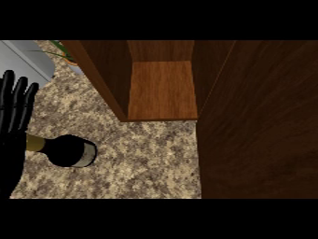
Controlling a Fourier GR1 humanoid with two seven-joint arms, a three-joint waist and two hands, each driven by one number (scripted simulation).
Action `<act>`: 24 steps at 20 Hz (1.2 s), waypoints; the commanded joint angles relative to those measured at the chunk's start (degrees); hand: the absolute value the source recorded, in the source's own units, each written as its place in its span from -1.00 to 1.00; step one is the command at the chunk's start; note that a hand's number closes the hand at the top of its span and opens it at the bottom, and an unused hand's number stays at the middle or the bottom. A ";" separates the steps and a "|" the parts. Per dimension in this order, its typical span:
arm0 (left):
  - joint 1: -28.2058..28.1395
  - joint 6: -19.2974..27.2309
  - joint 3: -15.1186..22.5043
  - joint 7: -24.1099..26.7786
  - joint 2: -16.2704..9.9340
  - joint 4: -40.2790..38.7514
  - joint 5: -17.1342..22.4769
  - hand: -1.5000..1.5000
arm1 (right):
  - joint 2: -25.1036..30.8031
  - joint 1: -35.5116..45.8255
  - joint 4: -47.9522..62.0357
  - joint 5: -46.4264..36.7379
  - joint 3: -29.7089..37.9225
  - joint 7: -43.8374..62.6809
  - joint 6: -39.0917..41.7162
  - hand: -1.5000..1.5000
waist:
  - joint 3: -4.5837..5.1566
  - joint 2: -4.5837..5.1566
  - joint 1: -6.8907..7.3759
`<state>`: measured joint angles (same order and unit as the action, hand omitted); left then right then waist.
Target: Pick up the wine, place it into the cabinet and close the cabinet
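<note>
Left hand (pixel 6 126), fingers straight, rests beside the wine bottle (pixel 68 150) near the open cabinet (pixel 162 88)

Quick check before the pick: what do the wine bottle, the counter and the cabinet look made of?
Wine bottle: dark, likely glass, with a faint sheen and a gold neck wrap, possibly foil.
Counter: speckled beige and brown, looks like granite or similar stone.
Cabinet: brown with visible grain, apparently wood or wood veneer, matte.

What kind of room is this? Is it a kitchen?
Probably a kitchen. There is a speckled stone counter, an open wooden cabinet standing on it, and a dark wine bottle beside the robot's left hand.
</note>
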<state>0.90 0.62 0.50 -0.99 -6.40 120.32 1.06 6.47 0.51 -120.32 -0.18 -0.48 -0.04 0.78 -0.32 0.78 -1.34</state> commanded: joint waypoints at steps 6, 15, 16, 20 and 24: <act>-2.78 19.63 10.43 -2.41 6.27 3.13 -19.76 -1.00 | -0.34 -9.54 -10.36 3.61 -2.56 2.09 3.40 -1.00 | 0.24 -1.13 0.40; 1.10 39.38 30.14 -14.44 6.38 6.06 -15.53 -1.00 | 4.38 -12.31 -16.59 14.66 -4.13 14.12 10.31 -1.00 | 0.25 -0.99 0.89; 7.28 41.88 28.50 -16.31 6.39 2.71 -16.27 -1.00 | 3.97 -10.58 -15.53 15.12 -3.60 14.18 10.08 -1.00 | 0.26 -0.86 0.86; 6.25 41.65 30.10 -21.99 6.39 6.97 -21.60 -1.00 | 2.10 -11.94 -19.89 12.19 -6.58 17.60 8.42 -1.00 | 0.29 -0.92 1.23; 10.38 45.48 31.82 -25.64 6.40 4.93 -24.06 -1.00 | 3.18 -10.30 -24.20 14.68 -6.07 22.27 7.88 -1.00 | 0.30 -0.90 1.04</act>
<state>7.16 44.05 32.44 -21.37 -0.04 125.35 -20.47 9.39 -8.75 -137.38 13.64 -6.11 18.02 9.02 -0.03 -0.13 -0.22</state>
